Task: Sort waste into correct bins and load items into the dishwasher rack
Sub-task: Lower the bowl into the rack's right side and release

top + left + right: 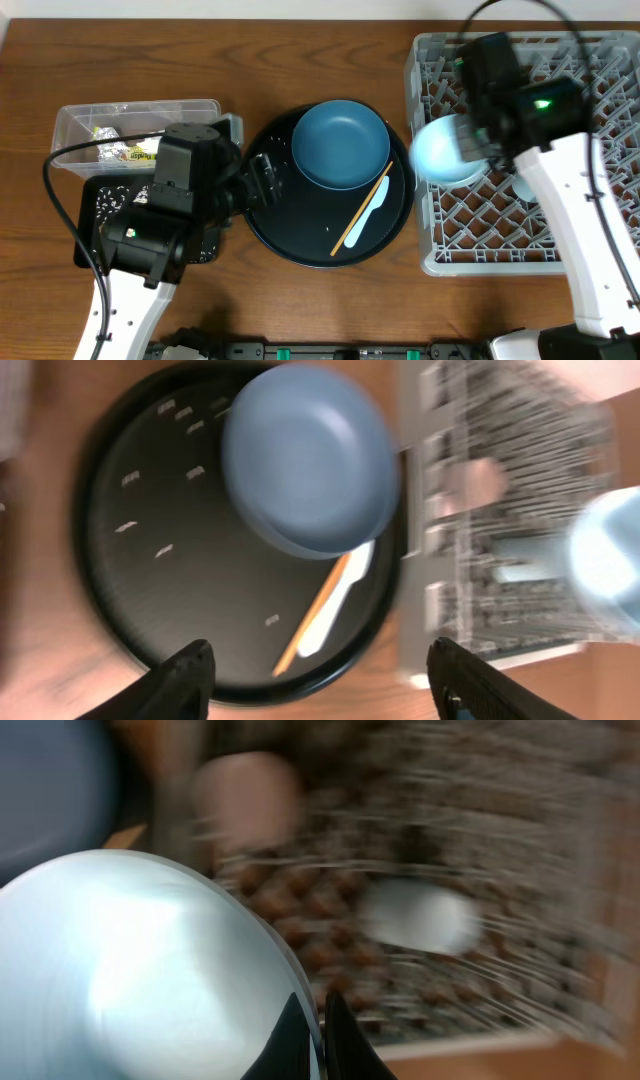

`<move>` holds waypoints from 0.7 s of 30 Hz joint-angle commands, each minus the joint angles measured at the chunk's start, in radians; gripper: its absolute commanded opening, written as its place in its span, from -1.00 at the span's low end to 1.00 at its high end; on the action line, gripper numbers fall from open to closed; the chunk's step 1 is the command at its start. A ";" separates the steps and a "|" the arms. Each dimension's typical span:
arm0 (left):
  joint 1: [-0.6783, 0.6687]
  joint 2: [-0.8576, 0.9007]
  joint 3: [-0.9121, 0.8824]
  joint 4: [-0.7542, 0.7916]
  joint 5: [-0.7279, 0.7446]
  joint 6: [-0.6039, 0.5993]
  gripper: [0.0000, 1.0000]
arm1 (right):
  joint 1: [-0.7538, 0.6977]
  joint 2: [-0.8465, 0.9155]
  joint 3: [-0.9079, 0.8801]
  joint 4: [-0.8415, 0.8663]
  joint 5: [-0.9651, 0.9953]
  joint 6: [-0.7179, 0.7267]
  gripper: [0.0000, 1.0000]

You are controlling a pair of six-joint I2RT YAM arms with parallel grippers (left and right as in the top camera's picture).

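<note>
Item: pale bowl (443, 152), rim pinched between right fingers (292, 1045), held over dishwasher rack's (480, 225) 9 o'clock edge. Left fingers (185, 680) spread, holding nothing, at round tray's (120, 600) 9 o'clock side.

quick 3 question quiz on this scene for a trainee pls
1. True or false: the left pincer is shut.
2. The right pincer grips which: A pink cup, B light blue cup, C dish?
3. Name the white thing lying beside the chopstick on the round tray.

Key: 1 false, its fingers are wide apart. 2 C. 3 knife.
</note>
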 commanded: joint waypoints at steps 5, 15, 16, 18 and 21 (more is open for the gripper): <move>0.019 0.045 -0.014 -0.044 -0.042 0.073 0.51 | -0.170 -0.006 0.018 0.011 0.482 0.061 -0.99; 0.019 0.095 -0.014 -0.043 -0.042 0.073 0.96 | -0.417 0.021 0.018 0.096 0.549 0.082 -0.98; 0.019 0.097 -0.014 -0.043 -0.042 0.073 0.96 | -0.437 0.024 0.018 0.098 0.551 0.097 -0.98; 0.019 0.098 -0.014 -0.043 -0.042 0.073 0.96 | -0.473 0.034 0.018 0.107 0.569 0.103 -0.98; 0.019 0.103 -0.014 -0.043 -0.042 0.073 0.96 | -0.515 0.051 0.018 0.109 0.625 0.103 -0.98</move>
